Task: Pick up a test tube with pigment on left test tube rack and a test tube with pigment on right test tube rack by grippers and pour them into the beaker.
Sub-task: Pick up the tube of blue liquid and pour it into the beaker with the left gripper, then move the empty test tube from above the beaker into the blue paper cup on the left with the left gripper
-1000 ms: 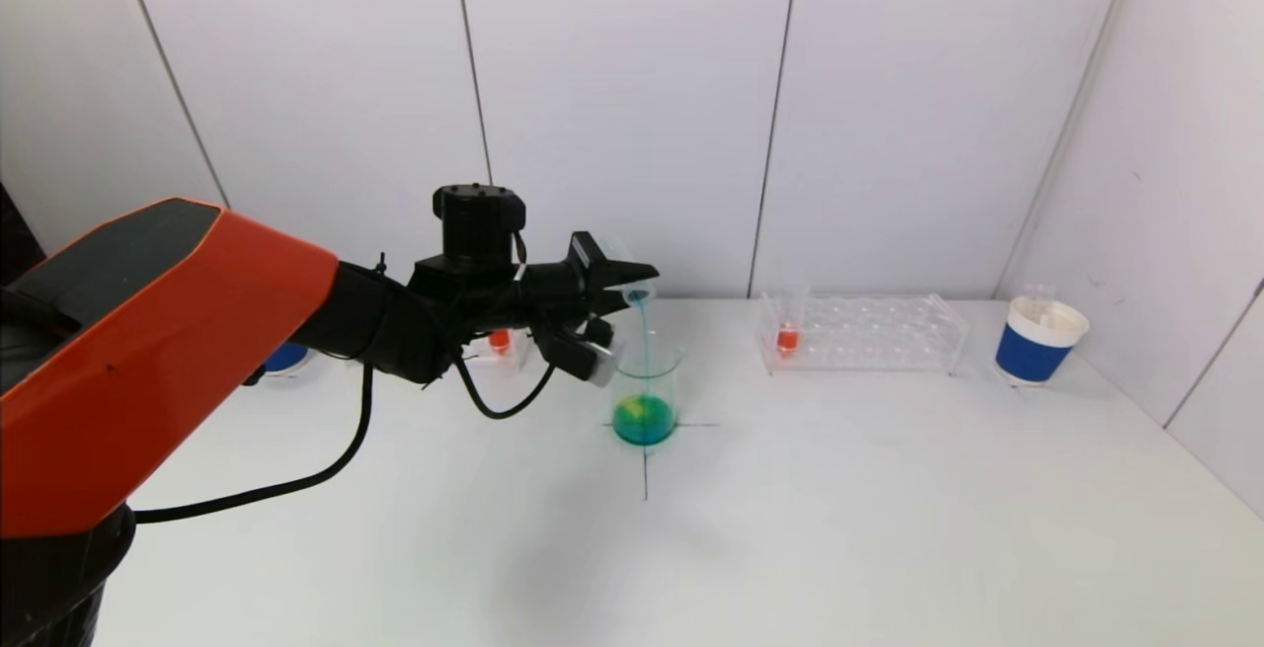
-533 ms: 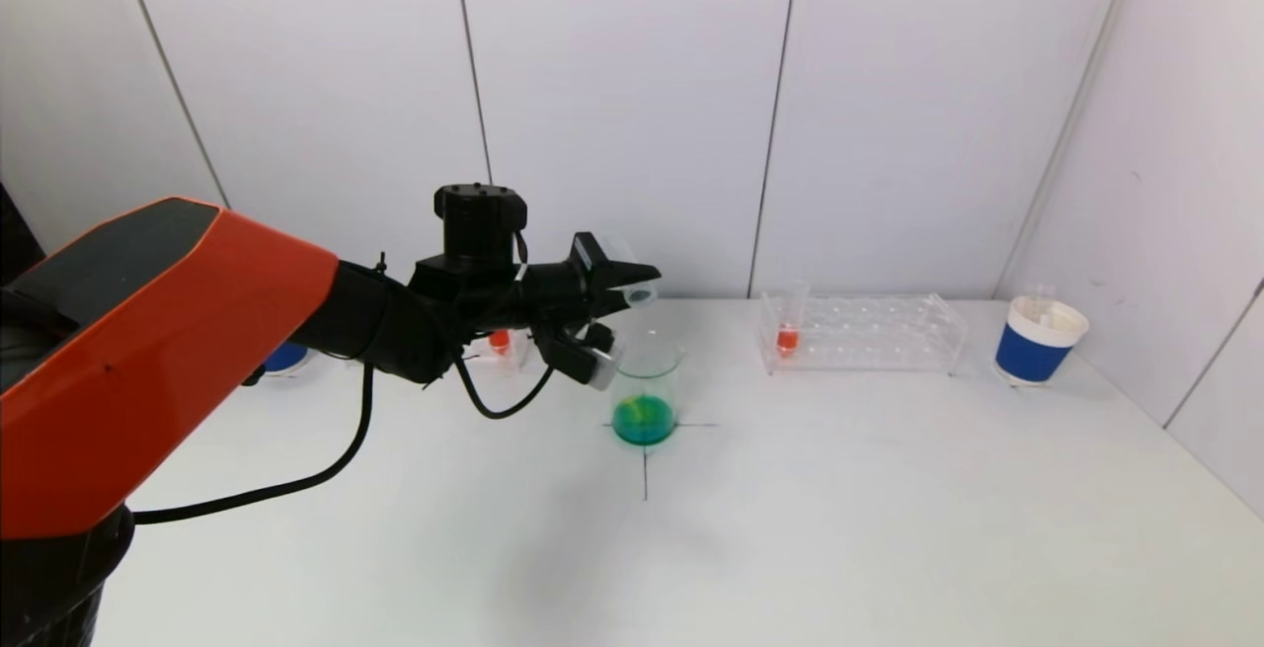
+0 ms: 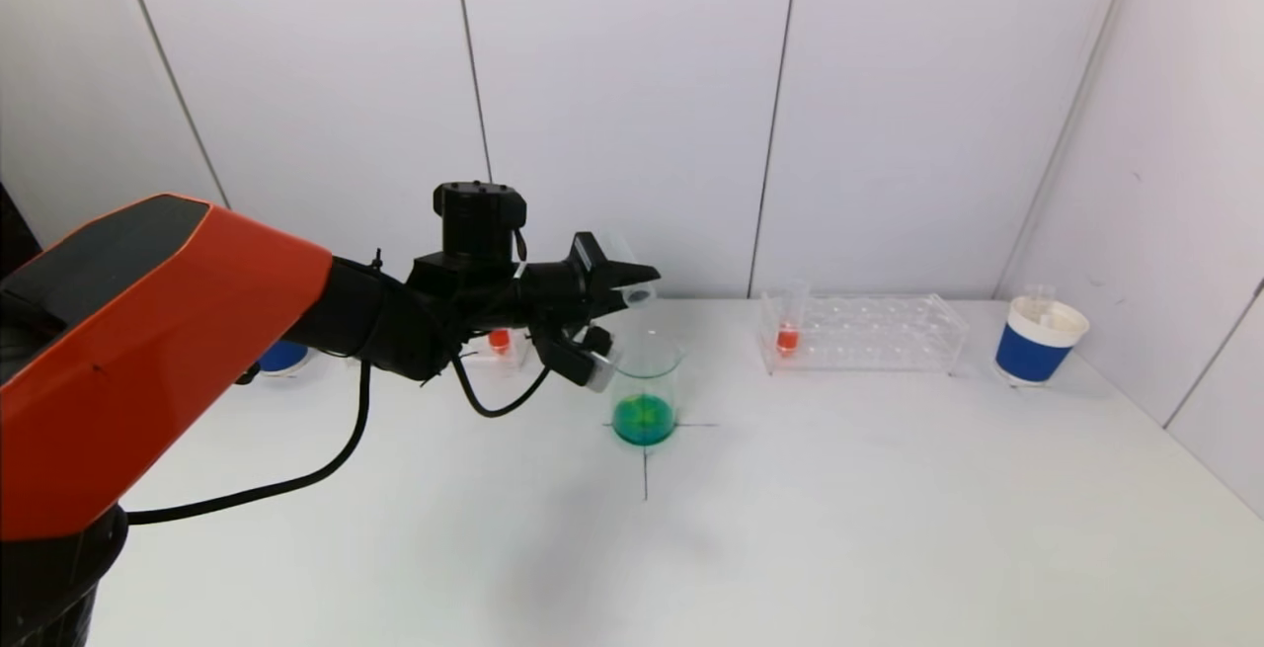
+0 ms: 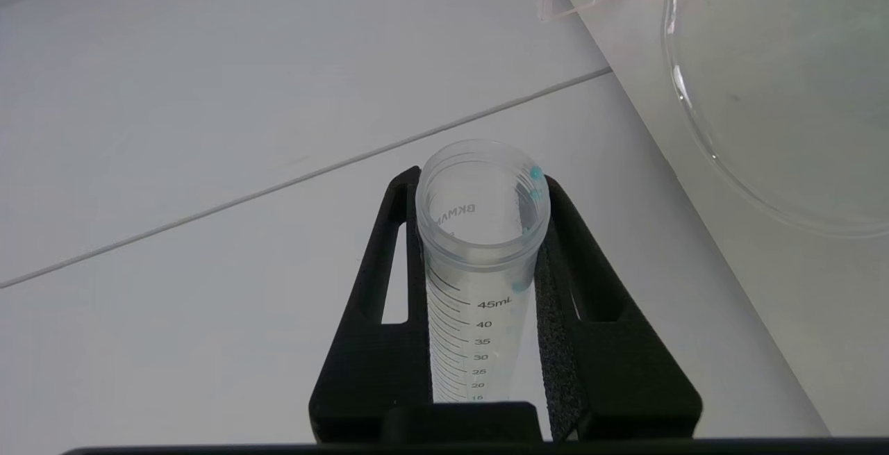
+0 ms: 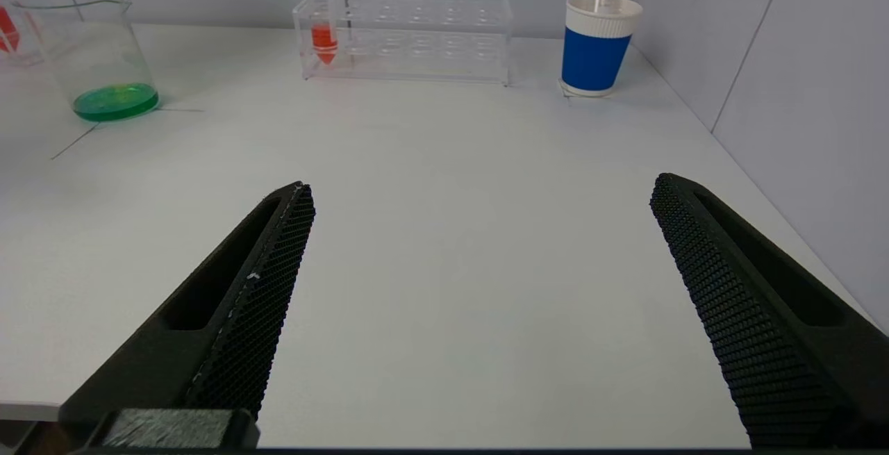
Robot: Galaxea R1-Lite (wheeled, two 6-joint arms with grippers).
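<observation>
My left gripper [image 3: 622, 286] is shut on a clear test tube [image 3: 637, 293], tipped sideways with its mouth above the beaker [image 3: 644, 385]. In the left wrist view the test tube [image 4: 479, 260] is drained, with only blue-green drops at its rim, held between the jaws of my left gripper [image 4: 479, 187]. The beaker holds green liquid [image 3: 643, 420] and also shows in the right wrist view [image 5: 90, 52]. The right rack [image 3: 861, 331] holds one tube with orange pigment [image 3: 787, 336]. The left rack is mostly hidden behind my arm; an orange tube [image 3: 500, 340] shows there. My right gripper [image 5: 479, 187] is open and empty, well above the table.
A blue and white paper cup [image 3: 1039, 341] stands at the far right with something clear in it. Another blue cup [image 3: 283, 357] shows at the far left behind my arm. A black cross [image 3: 646, 459] marks the table under the beaker. Walls close the back and right sides.
A blue stream fell from the test tube into the beaker a second ago; it has stopped. The beaker's liquid has mixed to a still uneven green. The left gripper has barely moved.
</observation>
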